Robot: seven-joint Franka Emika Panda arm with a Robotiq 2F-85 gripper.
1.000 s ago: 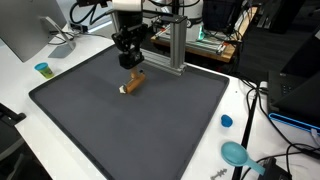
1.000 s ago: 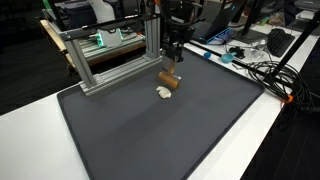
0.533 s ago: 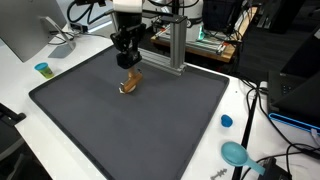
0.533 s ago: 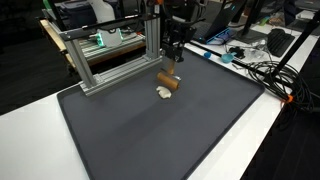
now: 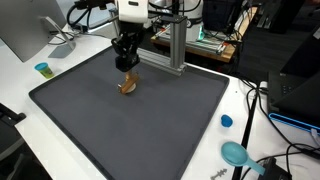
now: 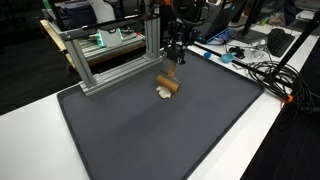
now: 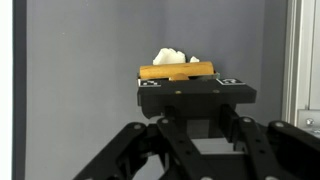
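Dark grey mat under jaws, atop white table. Aluminium frame just behind jaws. Monitor well off to side. Black cables at table edge. Dim, cluttered lab beyond.

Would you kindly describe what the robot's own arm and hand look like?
The arm ends in a smooth, rounded white shell, with black cables looping beside it. The hand below is matt black and blocky. In the wrist view its fingers are angular black linkages, with small pale marks on the tip blocks.
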